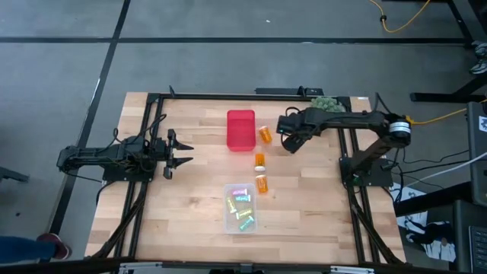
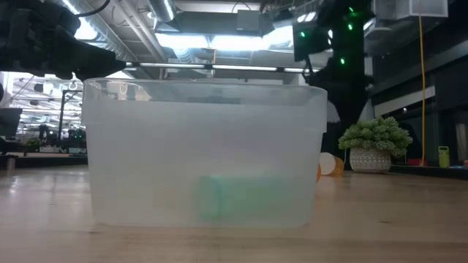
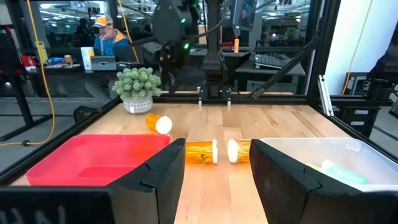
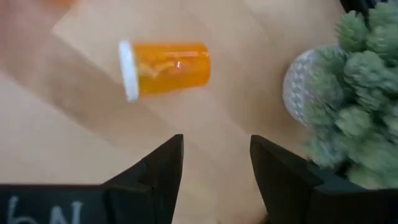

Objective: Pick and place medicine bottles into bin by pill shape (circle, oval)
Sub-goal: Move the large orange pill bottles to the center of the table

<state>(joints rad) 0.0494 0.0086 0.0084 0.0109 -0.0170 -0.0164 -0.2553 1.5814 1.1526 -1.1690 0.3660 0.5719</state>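
From above we see a wooden table (image 1: pixel 183 221) with a red bin (image 1: pixel 240 130) and a clear bin (image 1: pixel 240 208) holding pastel bottles (image 1: pixel 242 205). Three orange medicine bottles (image 1: pixel 261 160) lie between and beside the bins. Our right gripper (image 1: pixel 290 146), jaws parted and empty, hovers just beside the nearest orange bottle (image 4: pixel 164 67), near a green plant (image 1: pixel 325 102). Our left gripper (image 1: pixel 186 150), partly open and empty, waits at the table's left.

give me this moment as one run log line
left gripper: partly open, parked left of table | right gripper: open, empty, near orange bottle | red bin: empty | clear bin: holds small bottles
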